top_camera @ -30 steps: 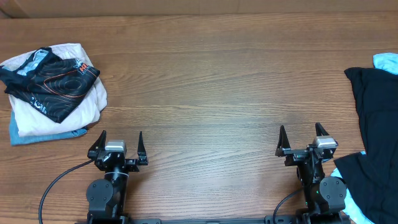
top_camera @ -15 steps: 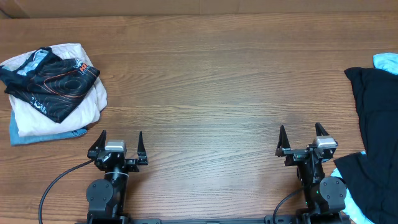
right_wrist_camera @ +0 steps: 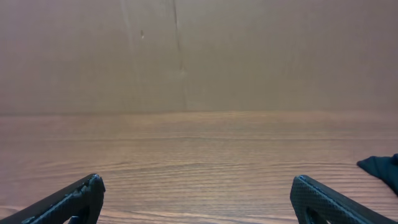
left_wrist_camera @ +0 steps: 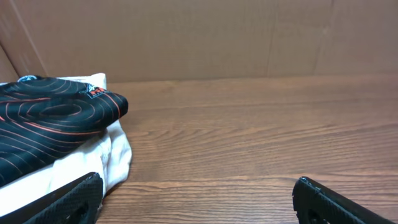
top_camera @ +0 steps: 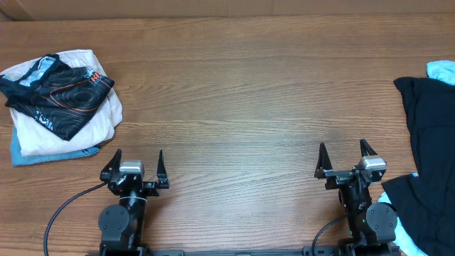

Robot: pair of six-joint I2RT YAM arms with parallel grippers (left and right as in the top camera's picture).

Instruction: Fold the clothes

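The clothes, a plain black T-shirt (top_camera: 429, 135), lie crumpled at the table's right edge, partly cut off by the frame; one dark corner (right_wrist_camera: 382, 167) shows in the right wrist view. My right gripper (top_camera: 345, 151) stands open near the front edge, just left of that shirt, with nothing between its fingers. At the front left my left gripper (top_camera: 137, 155) is open too and holds nothing. In both wrist views only bare wood lies between the fingertips (left_wrist_camera: 74, 193) (right_wrist_camera: 81, 194).
A pile of folded garments sits at the far left: a black one with orange lines (top_camera: 60, 94) on top of a white one (top_camera: 43, 131) and a light blue one (top_camera: 32, 155). Another light blue piece (top_camera: 442, 70) peeks out at the right edge. A cardboard wall (right_wrist_camera: 199, 50) backs the table.
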